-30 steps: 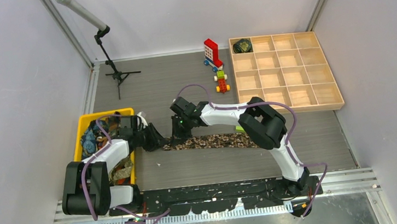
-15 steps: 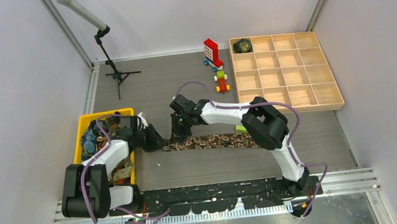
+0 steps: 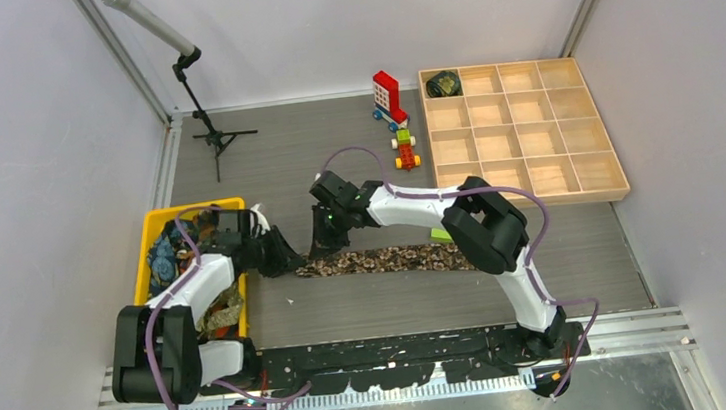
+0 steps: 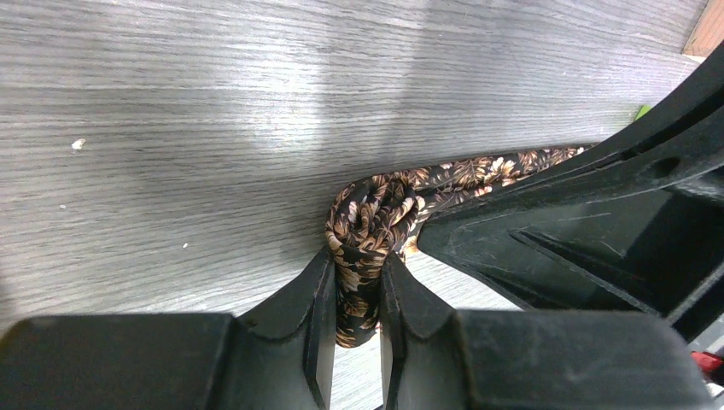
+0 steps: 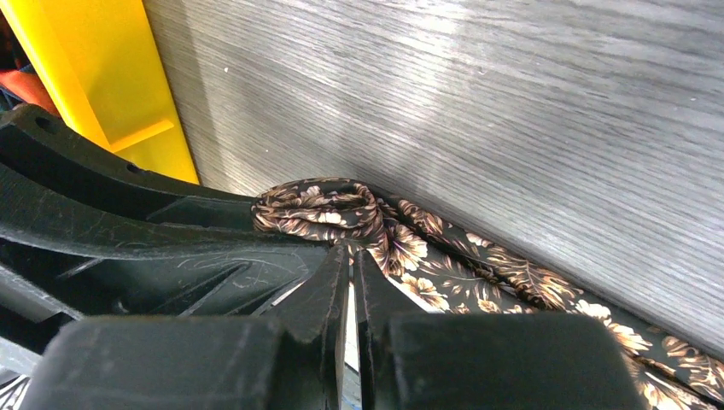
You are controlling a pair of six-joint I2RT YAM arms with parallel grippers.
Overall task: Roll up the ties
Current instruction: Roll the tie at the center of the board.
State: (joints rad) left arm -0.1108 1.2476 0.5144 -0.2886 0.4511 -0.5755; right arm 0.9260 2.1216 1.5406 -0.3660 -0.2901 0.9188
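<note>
Clamping rolled end of brown tie (image 4: 376,209), left gripper (image 4: 359,263); right gripper (image 5: 350,254) together beside it.

Bin (image 3: 161,214) at left, tie (image 3: 394,260) flat mid-table; compartment tray (image 3: 539,199) far right, rolled tie (image 3: 444,84) inside

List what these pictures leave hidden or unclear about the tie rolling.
- Top view: rolled end of the tie, covered by the left gripper and right gripper.
- Right wrist view: whether the right gripper pinches fabric, behind its fingertips.
- Top view: yellow bin contents, partly under the left arm.
</note>
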